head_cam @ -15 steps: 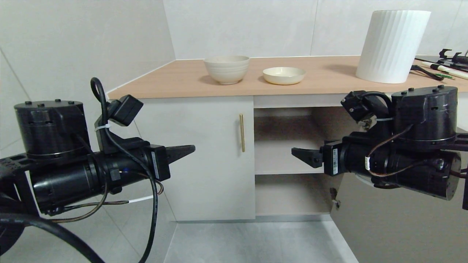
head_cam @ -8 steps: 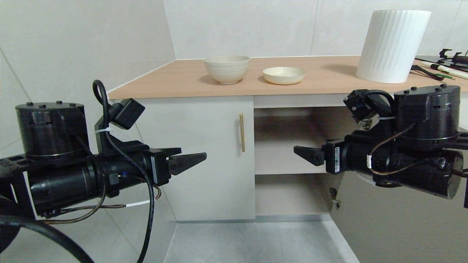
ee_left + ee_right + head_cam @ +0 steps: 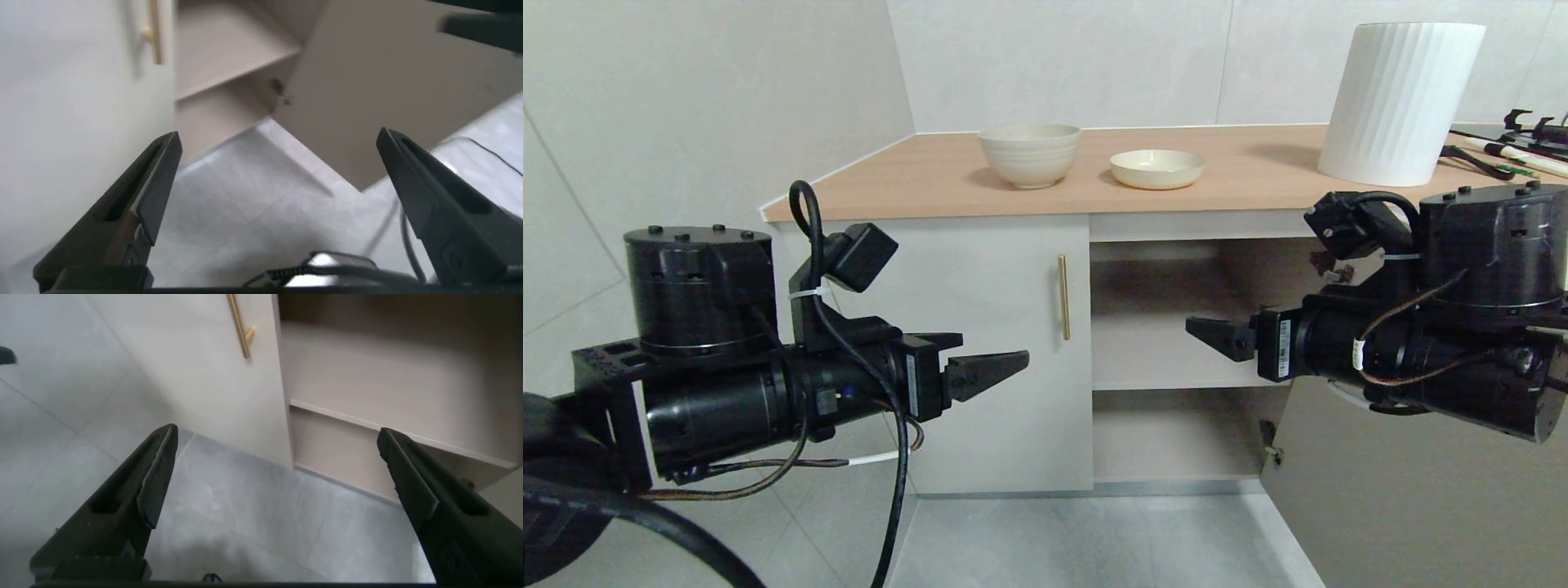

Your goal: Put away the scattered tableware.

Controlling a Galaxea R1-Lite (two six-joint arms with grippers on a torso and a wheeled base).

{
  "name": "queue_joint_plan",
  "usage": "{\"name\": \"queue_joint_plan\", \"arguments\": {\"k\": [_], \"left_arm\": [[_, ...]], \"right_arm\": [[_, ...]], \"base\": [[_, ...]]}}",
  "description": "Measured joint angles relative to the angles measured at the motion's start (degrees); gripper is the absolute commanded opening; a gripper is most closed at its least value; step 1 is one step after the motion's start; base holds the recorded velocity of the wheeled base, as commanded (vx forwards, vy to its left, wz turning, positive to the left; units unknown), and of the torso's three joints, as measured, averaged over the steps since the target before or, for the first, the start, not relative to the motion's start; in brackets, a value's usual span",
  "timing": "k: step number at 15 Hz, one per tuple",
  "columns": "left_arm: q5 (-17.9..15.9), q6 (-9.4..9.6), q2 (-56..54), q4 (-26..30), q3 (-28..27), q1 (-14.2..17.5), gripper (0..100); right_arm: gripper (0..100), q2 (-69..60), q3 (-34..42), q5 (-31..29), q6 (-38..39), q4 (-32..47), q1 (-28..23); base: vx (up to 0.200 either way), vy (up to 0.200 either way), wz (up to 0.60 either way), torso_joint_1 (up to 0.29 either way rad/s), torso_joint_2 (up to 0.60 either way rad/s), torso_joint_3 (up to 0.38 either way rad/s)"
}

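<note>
Left gripper (image 3: 992, 363): jaws released, empty. Bowl (image 3: 1029, 153) and dish (image 3: 1157, 168) are seated on the counter (image 3: 915, 184), above and beyond both jaw sets. Right gripper (image 3: 1210, 336): released, empty, shelf (image 3: 1143, 363) apparently just ahead. Jaws to be raised first; bowl is best pinched at the near rim.

Head view faces the counter (image 3: 915, 184) and cabinet (image 3: 996, 359) frontally from above; both wrist views look downward, nearer, sharing the open shelf (image 3: 1152, 359) and handle (image 3: 1063, 296).
</note>
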Motion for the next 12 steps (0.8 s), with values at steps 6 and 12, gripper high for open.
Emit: {"name": "queue_joint_plan", "arguments": {"k": [6,12], "left_arm": [[3.6,-0.87,0.8,0.0,-1.2,-0.2,100],[3.5,-0.71,0.7,0.7,-1.1,-0.2,100]], "right_arm": [[100,-0.1,0.4,0.1,0.0,-0.3,-1.8],[100,-0.3,0.3,0.1,-0.1,-0.3,-1.9]], "base": [[0.0,0.0,0.0,0.0,0.0,0.0],[0.167,0.0,0.0,0.001,0.0,0.003]]}}
